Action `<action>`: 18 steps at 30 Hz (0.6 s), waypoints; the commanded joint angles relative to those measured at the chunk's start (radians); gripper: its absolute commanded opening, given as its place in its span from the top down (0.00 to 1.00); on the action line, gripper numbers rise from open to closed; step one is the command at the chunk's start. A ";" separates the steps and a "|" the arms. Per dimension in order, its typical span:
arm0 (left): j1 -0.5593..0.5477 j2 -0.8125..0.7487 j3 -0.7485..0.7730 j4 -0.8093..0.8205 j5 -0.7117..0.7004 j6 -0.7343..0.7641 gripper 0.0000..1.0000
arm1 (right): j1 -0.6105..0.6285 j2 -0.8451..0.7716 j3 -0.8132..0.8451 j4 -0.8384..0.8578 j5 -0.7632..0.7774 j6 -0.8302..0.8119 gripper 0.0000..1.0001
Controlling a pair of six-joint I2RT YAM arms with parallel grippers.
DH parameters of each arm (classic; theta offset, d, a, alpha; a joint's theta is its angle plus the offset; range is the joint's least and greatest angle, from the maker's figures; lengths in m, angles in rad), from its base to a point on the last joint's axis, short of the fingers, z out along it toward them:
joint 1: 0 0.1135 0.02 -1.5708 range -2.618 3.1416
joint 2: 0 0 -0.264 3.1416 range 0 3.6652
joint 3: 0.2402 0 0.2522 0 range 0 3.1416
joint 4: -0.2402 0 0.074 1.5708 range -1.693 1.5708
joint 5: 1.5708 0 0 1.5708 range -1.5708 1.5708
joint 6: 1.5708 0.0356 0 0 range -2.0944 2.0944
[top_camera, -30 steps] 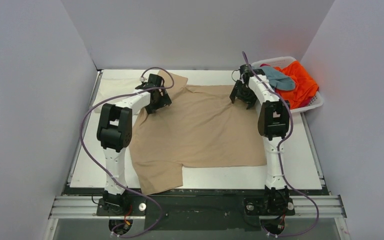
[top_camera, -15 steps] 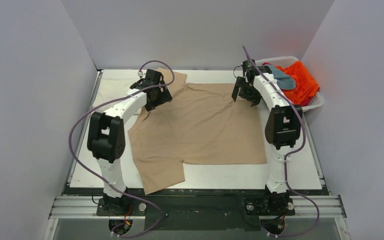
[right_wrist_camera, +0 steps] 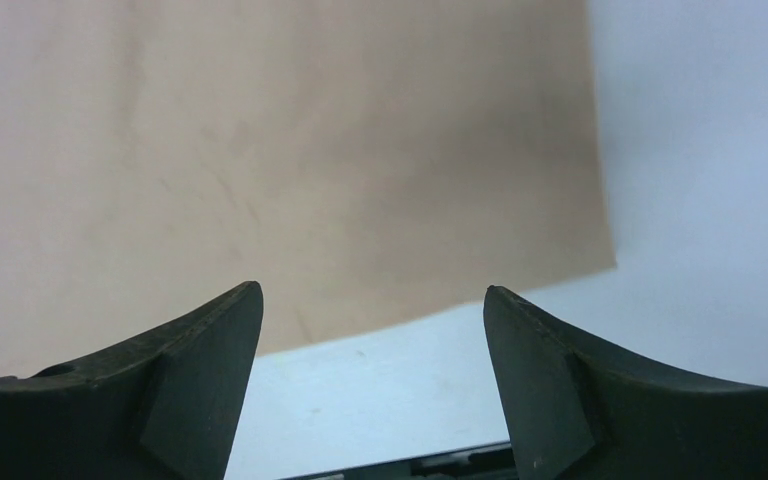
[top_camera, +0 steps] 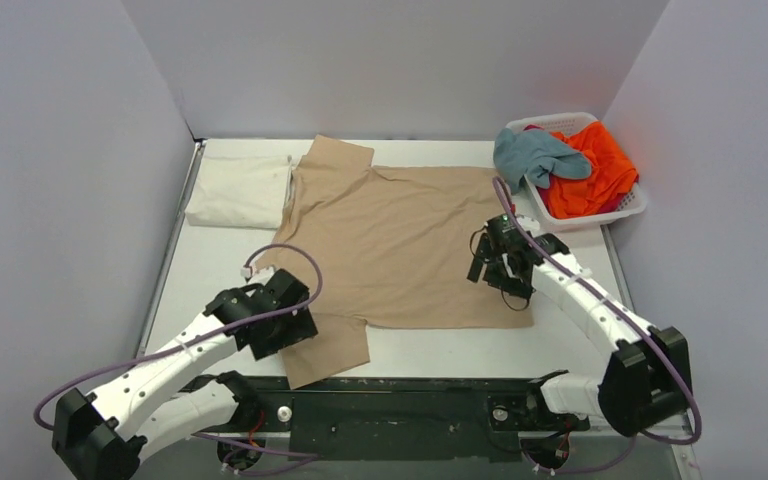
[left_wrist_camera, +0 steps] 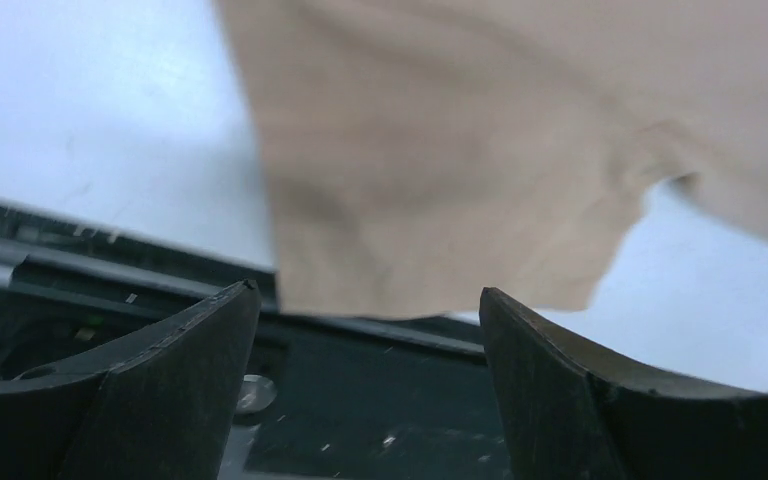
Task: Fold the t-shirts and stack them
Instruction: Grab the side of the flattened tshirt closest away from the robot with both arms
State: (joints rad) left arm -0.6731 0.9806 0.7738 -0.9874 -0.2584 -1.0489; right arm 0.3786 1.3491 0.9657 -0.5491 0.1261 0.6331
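Note:
The tan t-shirt (top_camera: 400,240) lies spread flat on the white table, one sleeve at the far left, the other hanging over the near edge. My left gripper (top_camera: 280,335) is open and empty above that near sleeve (left_wrist_camera: 430,200). My right gripper (top_camera: 500,272) is open and empty over the shirt's near right corner (right_wrist_camera: 360,180). A folded cream-white shirt (top_camera: 240,192) lies at the far left. The grey-blue shirt (top_camera: 535,155) and the orange shirt (top_camera: 590,170) lie in the basket.
The white slatted basket (top_camera: 625,212) stands at the far right corner. The table's dark front rail (top_camera: 400,395) runs along the near edge and shows in the left wrist view (left_wrist_camera: 360,420). Grey walls close in the left, back and right sides.
Both arms have drawn back from the shirt's far edge to its near edge. The shirt now lies flatter. Both grippers have let go.

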 commanded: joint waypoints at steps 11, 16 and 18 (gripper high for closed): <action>-0.121 -0.132 -0.292 -0.016 0.171 -0.179 0.28 | -0.030 -0.379 -0.285 -0.014 0.138 0.123 0.24; -0.125 -0.060 -0.299 0.069 0.165 -0.150 0.40 | -0.048 -0.381 -0.301 -0.011 0.131 0.117 0.24; -0.126 -0.037 -0.310 0.120 0.172 -0.149 0.40 | -0.054 -0.384 -0.311 -0.008 0.131 0.120 0.24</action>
State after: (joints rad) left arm -0.7914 0.9096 0.4698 -0.9977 -0.1047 -1.2087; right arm 0.3386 0.9791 0.6785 -0.5415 0.2218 0.7406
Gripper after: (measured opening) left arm 0.604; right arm 0.760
